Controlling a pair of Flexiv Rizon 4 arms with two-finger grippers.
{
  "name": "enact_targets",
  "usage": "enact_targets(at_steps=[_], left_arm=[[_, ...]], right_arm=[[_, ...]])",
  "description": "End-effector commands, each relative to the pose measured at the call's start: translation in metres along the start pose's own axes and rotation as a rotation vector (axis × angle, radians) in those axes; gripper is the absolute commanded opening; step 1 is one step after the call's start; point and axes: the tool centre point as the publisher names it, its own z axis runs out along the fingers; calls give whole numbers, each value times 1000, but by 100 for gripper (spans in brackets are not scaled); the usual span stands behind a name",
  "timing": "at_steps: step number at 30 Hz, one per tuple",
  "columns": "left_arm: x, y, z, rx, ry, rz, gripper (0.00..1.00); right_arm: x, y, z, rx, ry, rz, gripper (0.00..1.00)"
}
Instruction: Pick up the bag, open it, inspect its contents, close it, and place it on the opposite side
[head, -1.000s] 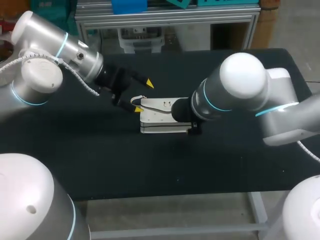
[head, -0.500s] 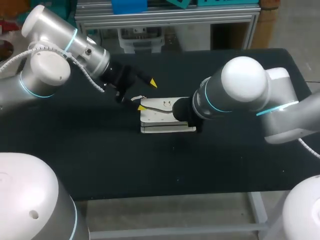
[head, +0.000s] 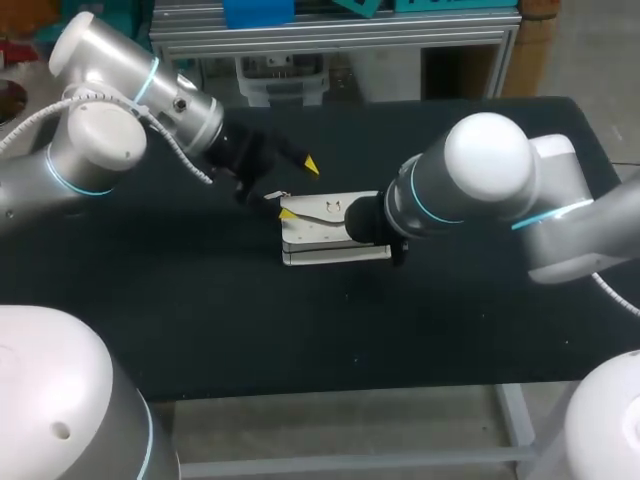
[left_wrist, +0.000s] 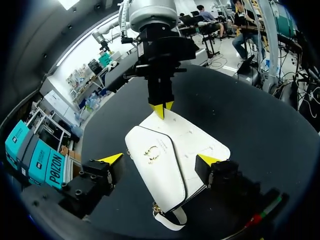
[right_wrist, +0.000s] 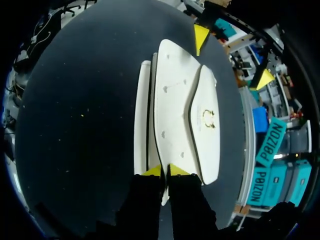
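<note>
The black table (head: 180, 320) carries a white bag (head: 320, 240) lying flat near its middle. The right tool (right_wrist: 165, 171) is pinched tight on one edge of the bag. The left tool (left_wrist: 160, 160) stands wide apart, its fingers either side of the opposite end.

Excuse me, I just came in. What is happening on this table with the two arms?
Two robot arms are working on a white bag that lies flat on the black table. The right gripper has its fingers pressed together on one edge of the bag and holds it there. The left gripper is open at the opposite end, its fingers spread to either side of the bag without gripping it. The bag looks closed and has not yet been opened.
</note>
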Motion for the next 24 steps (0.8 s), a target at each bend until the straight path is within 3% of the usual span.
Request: enact_targets(at_steps=[1,7,8,12,15,22,24], left_arm=[[6,0,14,-9,-49,48,88],[11,-2,23,-15,-90,129,72],[12,-2,24,-19,-93,141,65],[15,1,28,-22,-101,172,62],[15,3,31,-38,-108,203,50],[14,3,38,-88,-143,293,50],[13,3,42,-110,-152,315,55]], right_arm=[[7,0,2,-7,-17,3,0],[11,2,1,-4,-20,30,0],[12,2,1,-6,-20,31,0],[12,2,1,-6,-20,31,0],[12,2,1,-6,-20,31,0],[12,2,1,-6,-20,31,0],[12,2,1,-6,-20,31,0]])
